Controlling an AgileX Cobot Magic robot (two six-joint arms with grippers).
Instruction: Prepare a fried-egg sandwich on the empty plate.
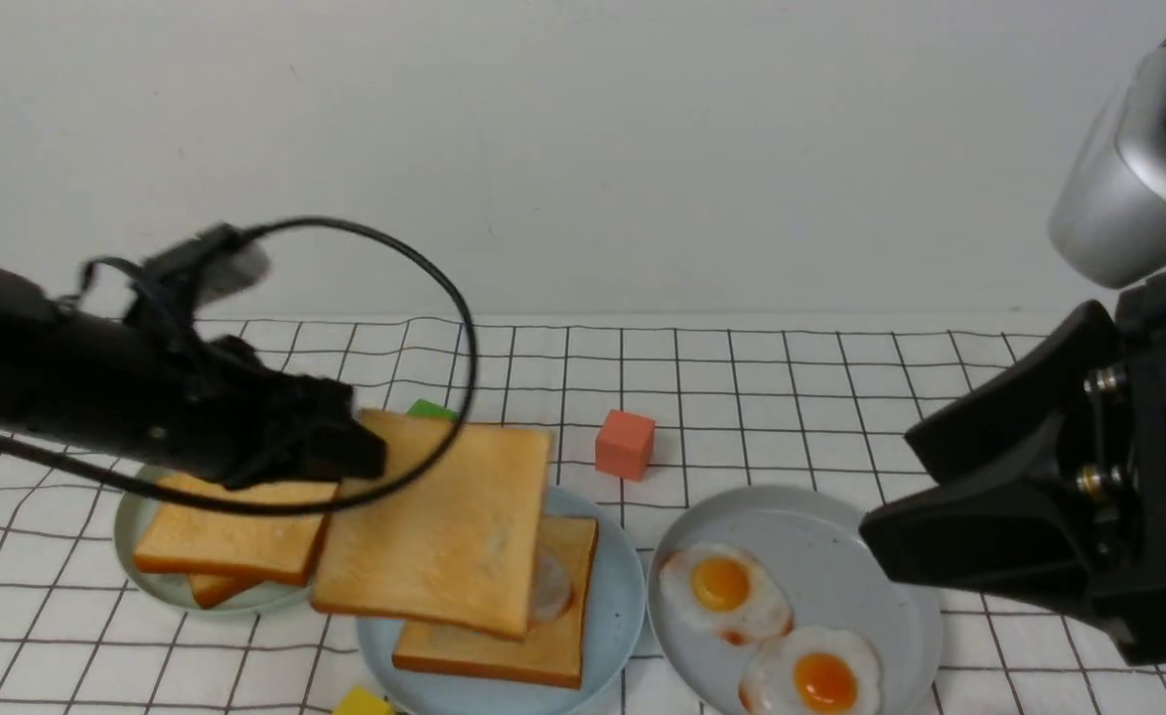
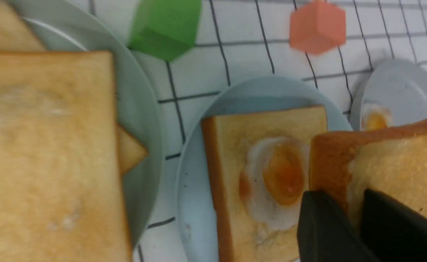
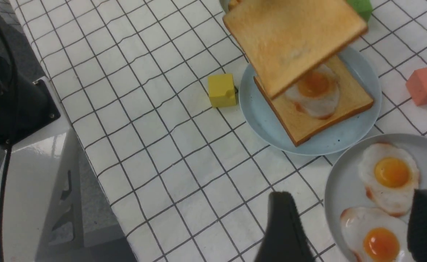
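Note:
The light-blue plate (image 1: 623, 596) holds a toast slice (image 1: 553, 645) with a fried egg (image 1: 551, 588) on it, mostly hidden in the front view. My left gripper (image 1: 360, 452) is shut on one edge of a second toast slice (image 1: 444, 526) and holds it tilted just above the plate, apart from the egg. In the left wrist view the fingers (image 2: 322, 222) pinch that slice (image 2: 399, 163) beside the egg (image 2: 275, 178). My right gripper (image 1: 891, 487) is open and empty above the near edge of the grey plate; it also shows in the right wrist view (image 3: 352, 194).
The grey plate (image 1: 841, 526) at the right holds two fried eggs (image 1: 722, 586). A pale green plate (image 1: 131, 526) at the left holds a pile of toast (image 1: 225, 541). A red cube (image 1: 625, 444), a green cube (image 1: 431, 408) and a yellow cube (image 1: 363, 703) lie round the plates.

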